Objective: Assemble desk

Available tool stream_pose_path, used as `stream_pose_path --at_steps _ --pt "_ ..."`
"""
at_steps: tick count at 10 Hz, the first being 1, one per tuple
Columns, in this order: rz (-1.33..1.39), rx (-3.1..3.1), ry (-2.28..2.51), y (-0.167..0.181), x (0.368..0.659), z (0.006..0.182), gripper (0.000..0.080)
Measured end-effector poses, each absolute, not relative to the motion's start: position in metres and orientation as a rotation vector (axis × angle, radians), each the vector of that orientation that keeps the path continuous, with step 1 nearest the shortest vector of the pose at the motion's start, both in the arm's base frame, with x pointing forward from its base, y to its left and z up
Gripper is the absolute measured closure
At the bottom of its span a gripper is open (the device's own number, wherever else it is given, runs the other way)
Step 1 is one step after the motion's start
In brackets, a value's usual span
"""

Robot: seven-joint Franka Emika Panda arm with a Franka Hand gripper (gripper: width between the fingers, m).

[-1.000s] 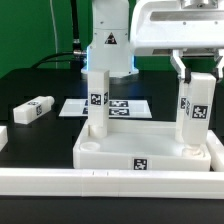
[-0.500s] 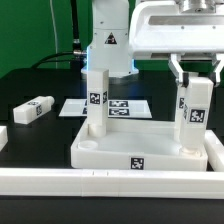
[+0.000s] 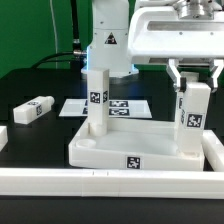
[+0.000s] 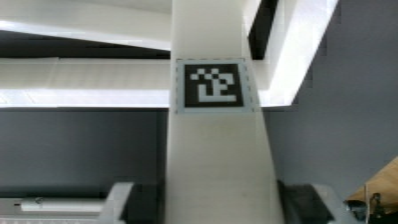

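The step in hand looks like seating a leg (image 3: 191, 120) in a corner socket of the top (image 3: 100, 150). The top lies rim-up on the table (image 3: 40, 85), close against the rail (image 3: 60, 180) that lines the table's near edge. The leg stands upright at the top's corner on the exterior view's right.

The pincer (image 3: 193, 76) straddles the upper end of that leg, one finger on each side. In the wrist view the leg fills the middle with its tag facing the camera, and the pads (image 4: 128, 200) sit close at its flanks. Whether they press it or stand a hair off, I cannot tell.

A far leg (image 3: 96, 100) already stands upright in the corner toward the exterior view's left. A loose leg (image 3: 35, 109) lies flat on the table, well apart toward its left edge in that view. So the job seems about half done.

The next move calls for confirming that the leg is fully home and plumb. The pincer should then release straight upward without dragging the leg, and go for the loose leg.

The table is matte black and flat, with the marker board (image 3: 125, 108) lying behind the top. The arm's white base (image 3: 105, 40) stands at the far edge. Behind it are a green wall (image 3: 30, 25) and some cables.
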State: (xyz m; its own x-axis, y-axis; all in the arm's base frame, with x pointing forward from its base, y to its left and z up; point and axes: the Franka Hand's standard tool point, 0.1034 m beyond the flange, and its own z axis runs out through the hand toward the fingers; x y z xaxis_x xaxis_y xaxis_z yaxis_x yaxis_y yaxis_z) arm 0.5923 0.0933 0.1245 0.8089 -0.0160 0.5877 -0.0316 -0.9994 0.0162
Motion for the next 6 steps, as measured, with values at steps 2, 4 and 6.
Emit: stream_pose_path --at_steps 2,4,6 --pt "0.962 2.964 -0.039 0.0933 0.5922 0.1244 0.043" --pt "0.962 2.964 -0.039 0.0933 0.5922 0.1243 0.0182" --pt "0.96 2.966 -0.04 0.0934 0.5924 0.125 0.0155"
